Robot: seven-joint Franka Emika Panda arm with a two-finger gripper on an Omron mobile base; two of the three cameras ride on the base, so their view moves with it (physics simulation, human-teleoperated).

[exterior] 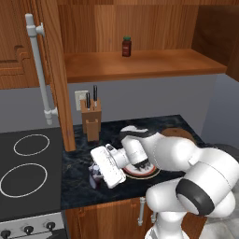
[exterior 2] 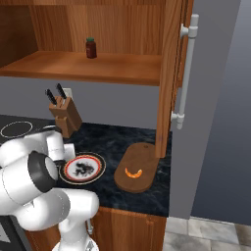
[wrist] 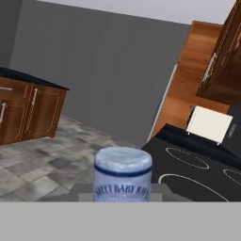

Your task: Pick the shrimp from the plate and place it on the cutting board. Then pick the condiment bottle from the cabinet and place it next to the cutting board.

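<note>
The claw point(exterior: 98, 172) hung low over the front of the desk point(exterior: 77, 156), just left of the plate point(exterior 2: 100, 169) and near the stove point(exterior: 28, 186). In the hand view the pale cap and neck of the condiment bottle point(wrist: 123, 174) stood upright right at the mouth of the claw. In the left base view its dark body point(exterior: 95, 180) showed directly under the hand. The fingers themselves were hidden, but to my judgement the claw was pinching the bottle, half closed around it. Whether the bottle's foot touched the desk, I could not tell.

The coming move turned on one relation. The cutting board point(exterior 2: 143, 152) lay to the right of the claw, on the far side of the plate, with its long axis running from the front of the desk toward the cabinet point(exterior 2: 169, 73). The bottle therefore had to travel rightward, across or around the plate, to reach a free spot beside the board.

- The shrimp point(exterior 2: 133, 172) lay on the board, near its front end.
- The plate carried nothing except its dark centre motif.
- On the cabinet shelf point(exterior: 140, 63) stood one small red jar point(exterior: 126, 46) with a dark lid.
</note>
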